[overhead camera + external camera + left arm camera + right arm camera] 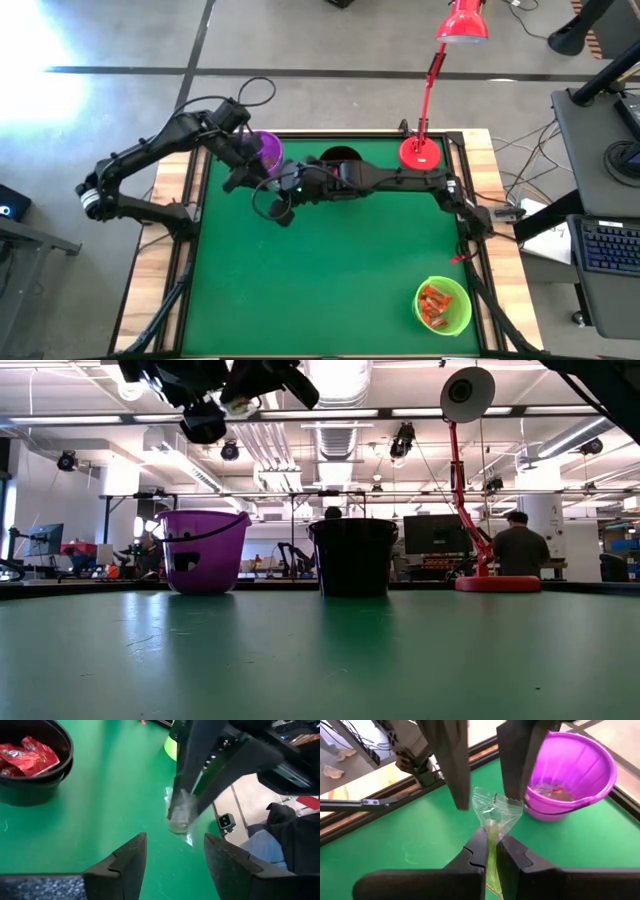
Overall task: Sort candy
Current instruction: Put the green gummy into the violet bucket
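My right gripper (492, 837) is shut on a clear-wrapped pale green candy (179, 815) and holds it in the air near the purple cup (570, 775). My left gripper (175, 839) faces it, open. In the right wrist view its two fingers (456, 765) stand on either side of the candy's free wrapper end, and I see no touch. The purple cup holds a few candies (555, 792). The black cup (30, 775) holds red-wrapped candies (27, 757), and the green cup (443, 305) holds orange-red ones. In the high view both grippers meet at the table's far left (262, 182). My right gripper pinches the candy between its two fingers, with the pale green body (491, 855) running back between them. The fanned clear wrapper end (495, 807) sticks out past the fingertips. The fingers slant down from the table's right side. The candy is lifted clear of the table.
A red desk lamp stands with its base (420, 152) at the table's far right. The purple cup (200, 550) and the black cup (352, 555) stand side by side along the far edge. The green cup stands at the near right corner. Bare green mat (330, 280) lies between them.
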Controlling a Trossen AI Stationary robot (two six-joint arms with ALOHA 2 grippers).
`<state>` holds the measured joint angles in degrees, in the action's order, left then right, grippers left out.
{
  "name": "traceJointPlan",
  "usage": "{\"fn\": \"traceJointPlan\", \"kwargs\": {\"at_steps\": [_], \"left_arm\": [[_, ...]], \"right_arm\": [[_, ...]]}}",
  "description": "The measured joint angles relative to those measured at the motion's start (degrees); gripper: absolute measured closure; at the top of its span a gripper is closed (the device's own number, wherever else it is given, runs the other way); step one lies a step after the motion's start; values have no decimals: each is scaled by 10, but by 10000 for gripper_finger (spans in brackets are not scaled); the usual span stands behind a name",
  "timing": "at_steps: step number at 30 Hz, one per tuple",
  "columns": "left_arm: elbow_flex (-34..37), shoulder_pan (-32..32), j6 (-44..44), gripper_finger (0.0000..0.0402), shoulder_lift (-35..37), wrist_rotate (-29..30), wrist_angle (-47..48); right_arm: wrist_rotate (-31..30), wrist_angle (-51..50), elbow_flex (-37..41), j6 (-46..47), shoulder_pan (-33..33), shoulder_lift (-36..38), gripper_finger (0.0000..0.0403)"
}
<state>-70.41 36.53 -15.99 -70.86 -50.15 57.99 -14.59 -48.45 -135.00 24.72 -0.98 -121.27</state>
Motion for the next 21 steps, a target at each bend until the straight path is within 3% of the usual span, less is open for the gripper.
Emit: {"fn": "traceJointPlan", "kwargs": {"at_steps": [12,21], "left_arm": [[-1,0,0,255,-21,0,-71],[-1,0,0,332,-29,-2,-72]], "right_arm": [[0,-1,0,-25,10,1,390],[0,-3,0,-48,20,1,390]]}}
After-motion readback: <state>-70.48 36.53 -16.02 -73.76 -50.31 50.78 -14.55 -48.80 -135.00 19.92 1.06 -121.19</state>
